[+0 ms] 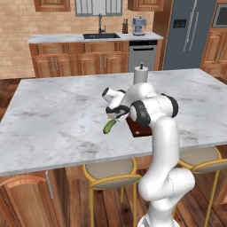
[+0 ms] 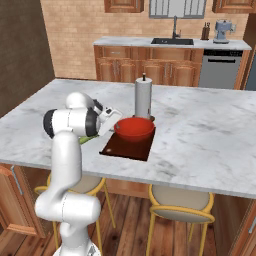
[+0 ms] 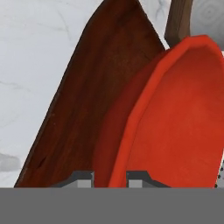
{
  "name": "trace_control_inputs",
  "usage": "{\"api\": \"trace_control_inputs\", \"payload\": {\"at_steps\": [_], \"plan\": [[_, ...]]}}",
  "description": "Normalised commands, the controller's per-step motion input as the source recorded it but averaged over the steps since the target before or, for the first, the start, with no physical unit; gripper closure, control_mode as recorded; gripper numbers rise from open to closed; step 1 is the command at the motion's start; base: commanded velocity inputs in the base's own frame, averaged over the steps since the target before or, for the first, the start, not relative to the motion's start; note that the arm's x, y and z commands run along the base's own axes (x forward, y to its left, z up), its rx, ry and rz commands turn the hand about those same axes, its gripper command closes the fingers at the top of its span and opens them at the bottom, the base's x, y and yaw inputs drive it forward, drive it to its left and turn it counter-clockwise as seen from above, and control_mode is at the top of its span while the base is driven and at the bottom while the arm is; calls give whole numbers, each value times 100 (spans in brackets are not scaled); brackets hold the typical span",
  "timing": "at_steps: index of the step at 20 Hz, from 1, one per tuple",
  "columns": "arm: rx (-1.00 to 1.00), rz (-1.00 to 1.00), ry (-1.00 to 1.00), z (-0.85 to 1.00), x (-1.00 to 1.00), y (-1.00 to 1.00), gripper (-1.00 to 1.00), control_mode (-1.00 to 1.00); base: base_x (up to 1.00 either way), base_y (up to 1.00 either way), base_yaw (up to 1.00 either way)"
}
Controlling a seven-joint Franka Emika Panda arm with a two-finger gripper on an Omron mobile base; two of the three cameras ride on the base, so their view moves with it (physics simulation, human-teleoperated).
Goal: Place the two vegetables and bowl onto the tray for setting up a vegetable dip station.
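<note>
The gripper (image 3: 109, 178) has its jaws clamped on the near rim of the red bowl (image 2: 134, 129), one dark tip inside the rim and one outside it, as the hand view shows at its bottom edge. The bowl (image 3: 175, 122) sits on the tray (image 2: 125, 146), the dark reddish-brown board on the marble island counter (image 1: 57, 111), covering the far part of the board and leaving the near part bare. In the hand view the tray (image 3: 96, 87) stretches away to the left of the bowl. The cucumber (image 1: 108, 127), dark green and stubby, lies on the counter just left of the tray and near the gripper, below the wrist in the left base view; it is not on the board. A white paper-towel roll (image 2: 143, 97) stands upright just beyond the far end of the tray.
</note>
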Motion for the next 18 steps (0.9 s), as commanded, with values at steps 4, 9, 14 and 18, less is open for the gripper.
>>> {"api": "trace_control_inputs", "payload": {"at_steps": [4,9,14,18], "plan": [[0,0,0,-4,16,0,100,-100,0,0,0],[0,0,0,-6,2,0,100,-100,0,0,0],[0,0,5,-10,-2,2,100,-100,0,0,0],[0,0,8,-11,-1,5,100,-100,0,0,0]]}}
